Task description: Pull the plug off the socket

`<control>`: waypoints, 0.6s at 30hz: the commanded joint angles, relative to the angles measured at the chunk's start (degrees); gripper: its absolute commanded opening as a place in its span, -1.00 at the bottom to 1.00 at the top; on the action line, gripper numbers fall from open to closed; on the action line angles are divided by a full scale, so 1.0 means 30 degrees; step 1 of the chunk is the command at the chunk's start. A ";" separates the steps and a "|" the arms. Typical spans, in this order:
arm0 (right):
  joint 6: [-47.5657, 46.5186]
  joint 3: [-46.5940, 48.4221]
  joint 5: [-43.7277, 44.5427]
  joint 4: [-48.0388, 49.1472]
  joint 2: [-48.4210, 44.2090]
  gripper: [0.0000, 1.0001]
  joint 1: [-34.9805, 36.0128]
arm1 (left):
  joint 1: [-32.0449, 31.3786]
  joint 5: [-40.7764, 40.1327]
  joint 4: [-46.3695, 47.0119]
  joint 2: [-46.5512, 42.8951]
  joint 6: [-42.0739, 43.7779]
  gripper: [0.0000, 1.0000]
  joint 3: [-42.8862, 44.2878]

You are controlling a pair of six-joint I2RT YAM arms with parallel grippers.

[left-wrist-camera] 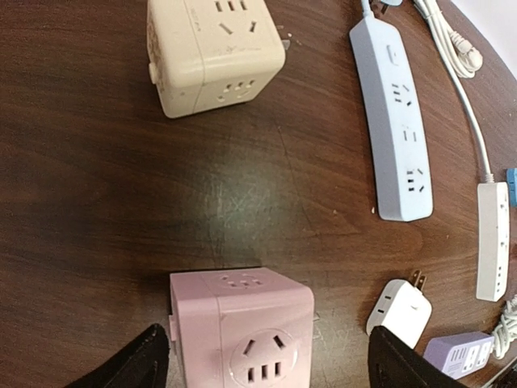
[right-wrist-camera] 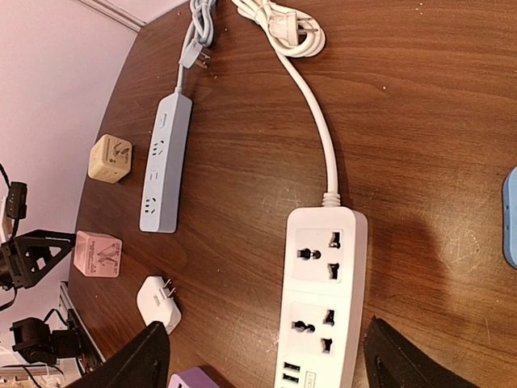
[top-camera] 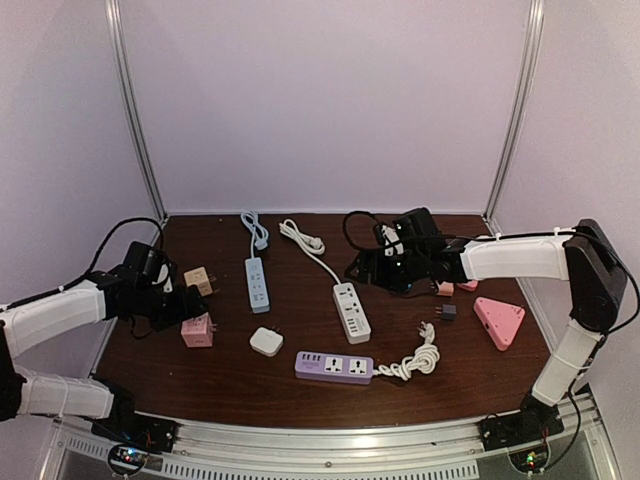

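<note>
Both wide open and empty, the left tool [left-wrist-camera: 271,360] straddles the pink cube socket [left-wrist-camera: 242,323] and the right tool [right-wrist-camera: 266,356] hovers over the white power strip [right-wrist-camera: 323,291], while the white plug [left-wrist-camera: 398,307] lies loose on the tabletop [left-wrist-camera: 242,186] beside the cube, so the pull seems finished, leaving only retreat.

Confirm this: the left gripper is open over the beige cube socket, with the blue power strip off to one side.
Wrong cube. The left wrist view shows the left gripper open over the pink cube socket; the beige cube socket sits farther off. The blue power strip is off to one side, as stated.
</note>
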 commanded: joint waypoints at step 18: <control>-0.2384 -0.1079 0.4798 -0.1462 -0.3983 1.00 -0.0344 | -0.1172 -0.0390 0.0241 -0.1804 0.2372 0.95 0.3556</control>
